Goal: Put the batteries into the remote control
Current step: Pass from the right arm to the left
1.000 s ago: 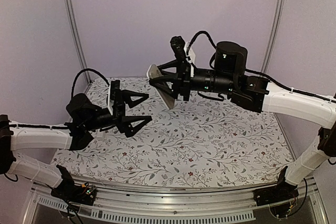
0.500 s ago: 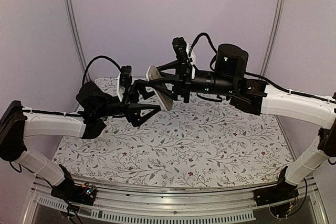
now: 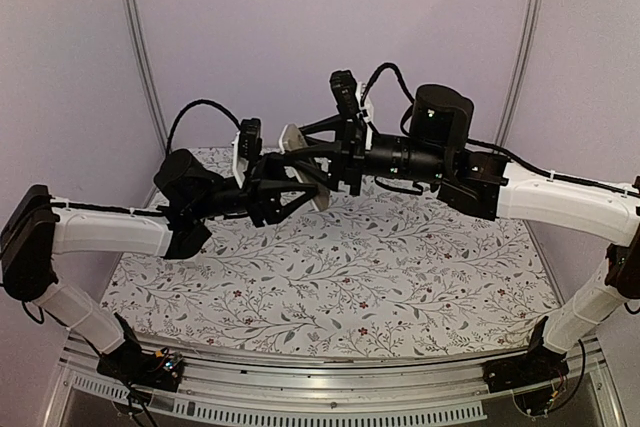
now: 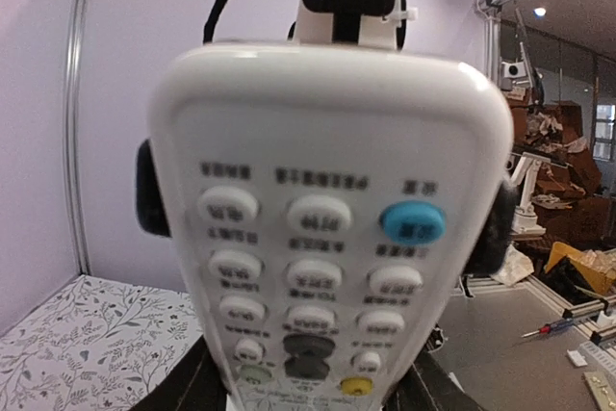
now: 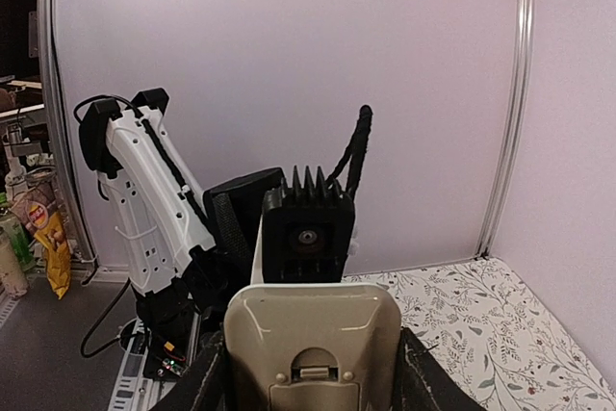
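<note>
Item under inspection: the remote control (image 4: 327,141), held in the air with the table (image 3: 400,267) well below it. No batteries are visible in any view. The right gripper (image 5: 313,382) grips one end of the remote control, its fingers (image 5: 204,387) pressed against the two long edges; the back of the remote control, with the latch tab of its battery cover, faces the right wrist camera, and the cover appears to be in place. The left gripper (image 4: 322,209) takes the other end, from the button side. Its fingers (image 4: 147,190) lie against both long edges with no gap showing, so they are judged closed on the casing at a middling width. Handling assessment: a light, rigid plastic shell with smooth, slightly rounded edges, so it is liable to slip or pivot under a two-point grip. The hold is best taken across the width, on the long edges, clear of the buttons and the cover latch.
</note>
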Controlling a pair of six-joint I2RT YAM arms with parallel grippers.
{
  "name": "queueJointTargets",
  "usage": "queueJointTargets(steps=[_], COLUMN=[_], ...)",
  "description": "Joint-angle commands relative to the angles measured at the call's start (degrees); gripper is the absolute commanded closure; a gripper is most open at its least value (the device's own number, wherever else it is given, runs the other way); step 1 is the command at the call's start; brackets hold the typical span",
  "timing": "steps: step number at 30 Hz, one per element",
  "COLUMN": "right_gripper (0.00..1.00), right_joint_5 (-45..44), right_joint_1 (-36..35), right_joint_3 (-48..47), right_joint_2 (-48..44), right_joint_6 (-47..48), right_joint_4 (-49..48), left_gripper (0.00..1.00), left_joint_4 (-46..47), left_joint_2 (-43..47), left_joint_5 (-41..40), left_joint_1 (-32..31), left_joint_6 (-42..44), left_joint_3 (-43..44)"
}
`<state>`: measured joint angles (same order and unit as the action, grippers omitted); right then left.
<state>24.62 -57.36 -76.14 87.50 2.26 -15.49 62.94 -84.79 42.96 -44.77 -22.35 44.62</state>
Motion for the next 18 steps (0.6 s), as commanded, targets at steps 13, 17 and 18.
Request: queueJointTargets(steps=[13, 17, 18], right_gripper=[0.33, 0.01, 0.01], right_joint_5=[-2.40, -8.82, -10.74], right_joint_1=[-0.12, -0.04, 0.05], right_joint_3=[3.29, 5.07, 5.36], right_joint_2=[-1.50, -5.13, -5.94], right_joint_6=[-0.53, 0.49, 0.83], right_joint_4=[-0.93, 1.34, 2.51], left_gripper=[1.00, 1.00, 1.00], left_joint_4=[-8.73, -29.32, -35.88], left_joint_2=[1.84, 5.75, 6.67], left_joint_5=[-0.76, -9.07, -11.90], left_joint_1=[-0.61, 0.08, 0.10], left_joint_6=[3.61, 11.27, 13.38], left_joint_3=[0.51, 1.27, 1.92])
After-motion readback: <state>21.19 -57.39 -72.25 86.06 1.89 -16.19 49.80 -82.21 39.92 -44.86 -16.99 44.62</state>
